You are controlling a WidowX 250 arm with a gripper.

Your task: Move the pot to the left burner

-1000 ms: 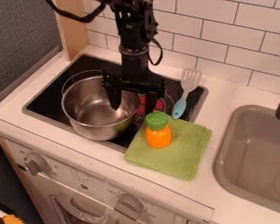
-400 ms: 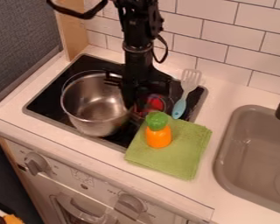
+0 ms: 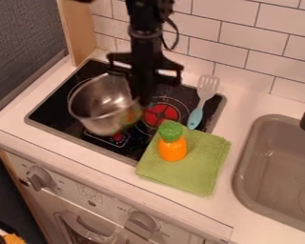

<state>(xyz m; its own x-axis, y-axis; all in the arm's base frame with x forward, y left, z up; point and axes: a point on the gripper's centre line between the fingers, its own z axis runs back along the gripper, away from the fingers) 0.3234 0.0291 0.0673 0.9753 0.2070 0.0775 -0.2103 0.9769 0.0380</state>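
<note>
Steel pot, tilted, at left on the black stove as we look; gripper fingers closed on its right rim. We note a red-lit burner to its right. Green cloth nearby, orange-and-green toy on it. Blue-handled spatula just beyond, we log.

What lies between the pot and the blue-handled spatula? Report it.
The red burner on the black stovetop lies between the pot and the spatula. The gripper is at the pot's rim on that side. The camera view shows this.
</note>
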